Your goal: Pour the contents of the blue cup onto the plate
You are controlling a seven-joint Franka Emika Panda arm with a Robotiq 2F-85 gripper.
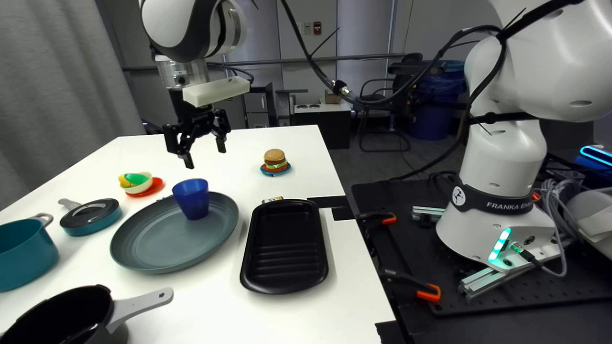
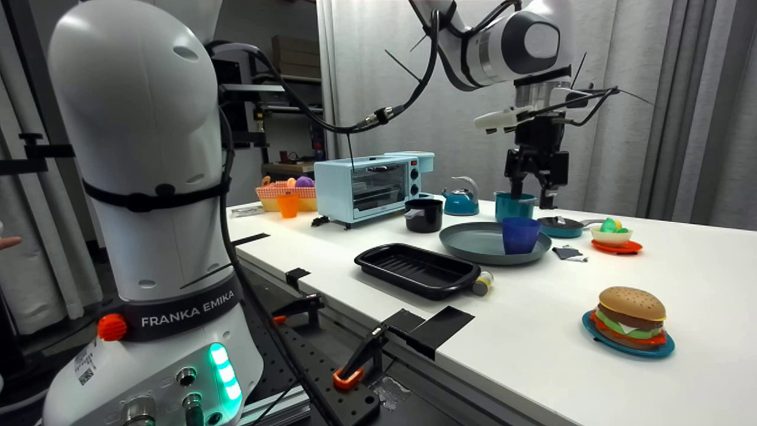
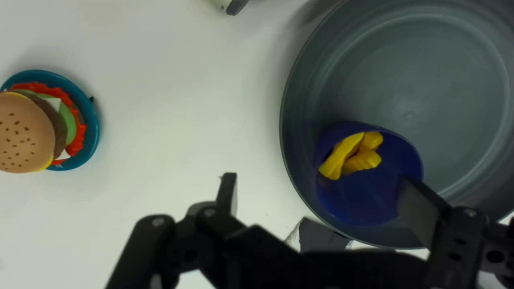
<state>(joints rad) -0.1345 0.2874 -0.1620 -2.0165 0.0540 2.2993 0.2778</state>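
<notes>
The blue cup [image 1: 192, 200], smooth, round and slightly tapered, stands on the dark grey plate [image 1: 167, 243], near its raised rim; in the wrist view a few short yellow sticks [image 3: 346, 154] lie bunched inside the cup, against one side. In an exterior view a cream bowl [image 2: 612, 238] on a red saucer [image 2: 618, 248] holds green and yellow pieces [image 2: 608, 225]. The hand [image 1: 205, 153], released, hangs above the desk [image 1: 267, 315] near the cup, spread wide, gripping nothing.

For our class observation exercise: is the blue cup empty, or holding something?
Holding something: the wrist view shows yellow pieces inside the blue cup.
</notes>
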